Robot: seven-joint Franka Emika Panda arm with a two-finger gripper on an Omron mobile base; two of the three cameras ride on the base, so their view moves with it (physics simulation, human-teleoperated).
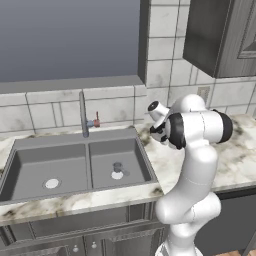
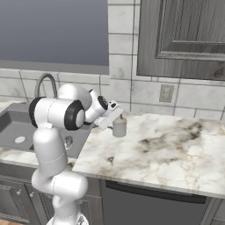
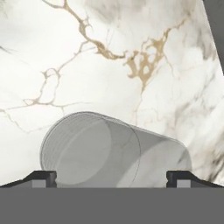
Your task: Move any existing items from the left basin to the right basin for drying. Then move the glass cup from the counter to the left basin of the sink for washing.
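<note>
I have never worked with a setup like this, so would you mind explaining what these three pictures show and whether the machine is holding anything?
It is a white robot arm on a mobile base in a simulated kitchen. Two pictures come from cameras behind the arm, to its left and right; the third looks along its hand. The open gripper hovers over the glass cup, which stands on the marble counter; its two fingertips sit either side of the cup, and nothing is held. The small dark piece sits in the right basin of the sink, and the left basin holds only its drain.
</note>
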